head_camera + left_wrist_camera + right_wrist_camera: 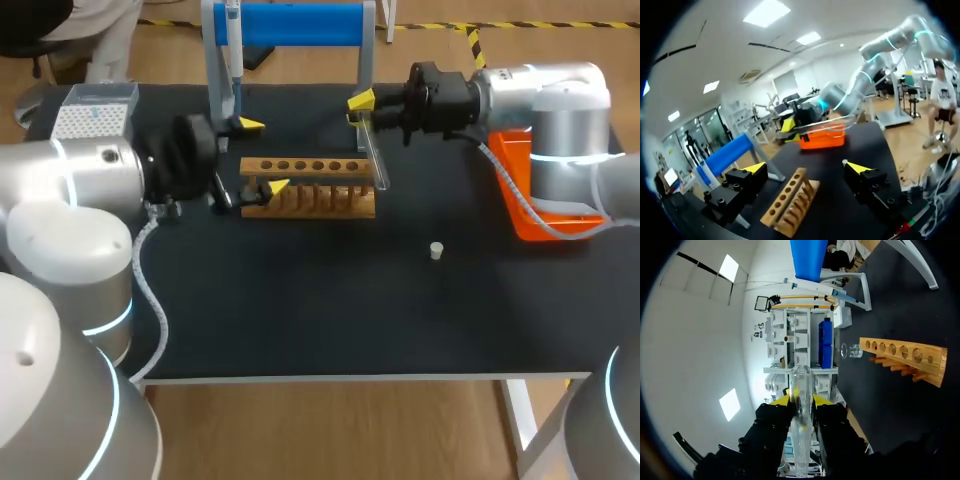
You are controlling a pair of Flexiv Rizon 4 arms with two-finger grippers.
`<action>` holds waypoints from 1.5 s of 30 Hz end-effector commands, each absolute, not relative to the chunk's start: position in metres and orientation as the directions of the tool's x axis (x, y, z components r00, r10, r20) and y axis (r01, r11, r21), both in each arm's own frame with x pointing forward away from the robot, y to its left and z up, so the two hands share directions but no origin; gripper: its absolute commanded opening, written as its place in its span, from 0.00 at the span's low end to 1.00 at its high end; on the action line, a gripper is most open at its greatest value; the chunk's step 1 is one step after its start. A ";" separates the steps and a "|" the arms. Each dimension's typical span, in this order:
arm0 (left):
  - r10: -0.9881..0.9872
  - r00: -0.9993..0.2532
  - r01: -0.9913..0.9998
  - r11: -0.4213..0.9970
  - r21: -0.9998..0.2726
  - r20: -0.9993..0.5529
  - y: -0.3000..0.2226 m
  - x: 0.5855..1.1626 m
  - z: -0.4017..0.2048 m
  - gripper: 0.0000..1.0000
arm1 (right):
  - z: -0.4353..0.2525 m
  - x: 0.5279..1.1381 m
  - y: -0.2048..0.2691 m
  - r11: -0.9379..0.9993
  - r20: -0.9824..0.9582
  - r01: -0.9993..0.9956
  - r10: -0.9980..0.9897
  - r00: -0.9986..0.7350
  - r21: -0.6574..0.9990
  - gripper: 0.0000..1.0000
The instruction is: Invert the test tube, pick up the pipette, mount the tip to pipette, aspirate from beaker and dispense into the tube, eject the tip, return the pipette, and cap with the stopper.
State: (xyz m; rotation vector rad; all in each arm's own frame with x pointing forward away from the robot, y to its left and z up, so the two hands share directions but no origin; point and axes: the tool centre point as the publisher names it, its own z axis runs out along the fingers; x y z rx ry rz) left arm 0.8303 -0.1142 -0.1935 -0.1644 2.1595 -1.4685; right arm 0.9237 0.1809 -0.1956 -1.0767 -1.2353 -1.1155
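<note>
The test tube (376, 160) is one slim cylinder of clear glass. It is clamped near one end between the closed yellow-tipped fingers of the right gripper (362, 108). It slants down from them toward the right end of the wooden rack (320, 190); I cannot tell whether glass touches wood. In the right wrist view the tube (801, 380) runs straight out between the two black finger blocks, which press it from both sides.

The right arm (545, 95) is smooth grey metal with a glowing ring at the joint. It comes in from the right, its wrist held level over the far half of the matte black tabletop (300, 310).

The left arm (70, 175) comes in from the left, wrist also level. The left gripper (264, 155) has its fingers spread wide and holding nothing, at the left end of the rack, one yellow tip on its near side and one beyond it.

The rack is a single pale block of two boards with a row of round holes, at least five of them clear of the fingers.

One small white stopper (436, 250), a stubby plug, stands alone on the tabletop nearer me, well apart from the rack.

At the back, one pipette (230, 45) hangs on a stand with a glossy blue cylinder (300, 25).

One orange plastic bin (520, 205) sits under the right arm, one white tip box (95, 118) at far left, and one clear beaker (852, 351) to the left of the rack.
</note>
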 end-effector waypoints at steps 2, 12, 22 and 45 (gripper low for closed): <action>-0.298 -0.849 0.377 0.235 -0.896 -0.436 -0.106 0.823 -0.198 1.00 | -0.195 0.924 0.180 0.145 0.999 0.989 -0.038 0.012 -0.007 0.00; -0.298 -0.849 0.377 0.235 -0.896 -0.436 -0.106 0.823 -0.198 1.00 | -0.195 0.924 0.180 0.145 0.999 0.989 -0.038 0.012 -0.007 0.00; -0.239 -0.530 0.831 0.045 -0.555 -0.813 -0.118 0.798 -0.177 1.00 | -0.195 0.924 0.180 0.145 0.999 0.989 -0.038 0.012 -0.007 0.00; -0.088 -0.223 0.968 0.101 -0.231 -0.971 -0.131 0.784 -0.163 1.00 | -0.195 0.924 0.180 0.145 0.999 0.989 -0.038 0.012 -0.007 0.00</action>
